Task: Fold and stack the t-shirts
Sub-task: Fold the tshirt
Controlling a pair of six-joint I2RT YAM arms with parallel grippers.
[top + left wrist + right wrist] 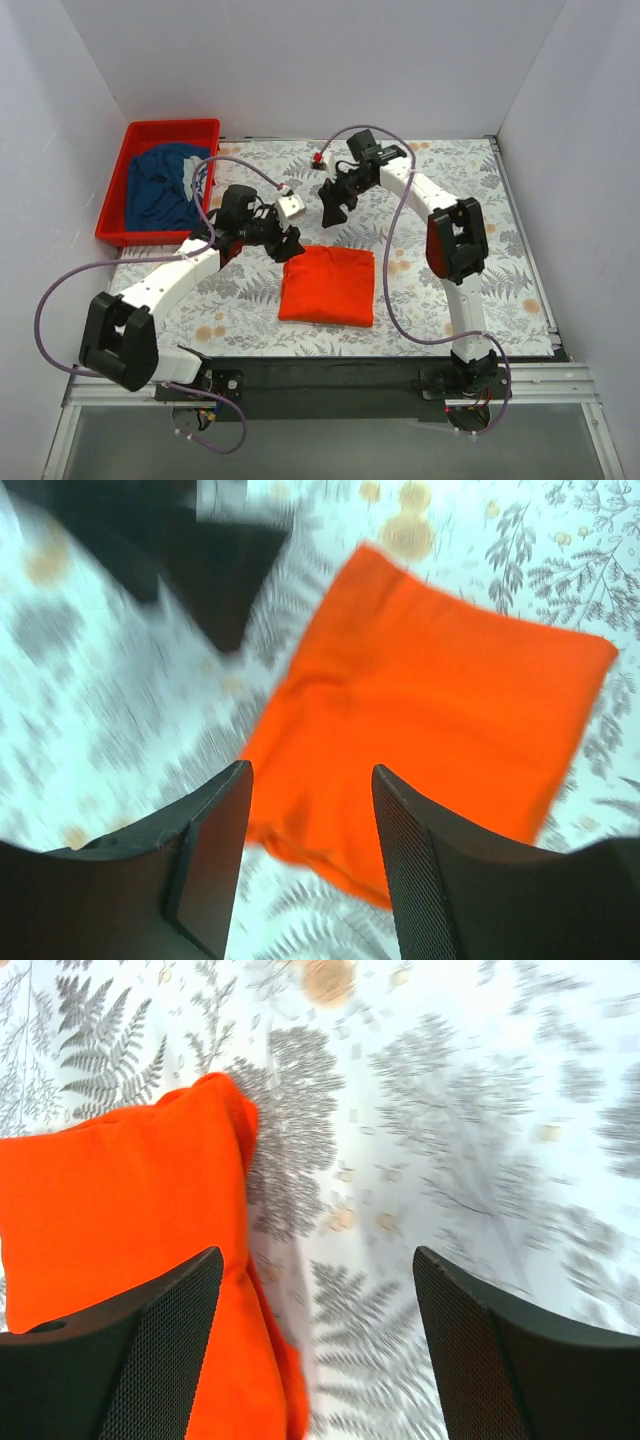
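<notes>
At the near edge of the table (pixel 520 285), which is carrying a fern-print cover, the two arm bases are sitting side by side. Just beyond them, near the middle of the near half, the orange-red t-shirt (pixel 328 286) is lying flat on the cover, folded into a neat, roughly square packet. The left gripper (pixel 287 246) is hanging by the packet's far left corner, its fingers standing apart with nothing between them. In the left wrist view the folded shirt is showing through the gap, beyond the fingertips. The right gripper (pixel 331 208) is hovering a little farther back, past the packet's far edge, its fingers spread wide and holding nothing. In the right wrist view one corner of the orange-red cloth is showing beside one finger, and bare cover is filling the rest of the gap. At the far left corner of the table the red plastic bin (pixel 170 127) is sitting, and the dark blue t-shirt (pixel 160 195) is lying crumpled inside it, a pale patch showing toward its right side.
</notes>
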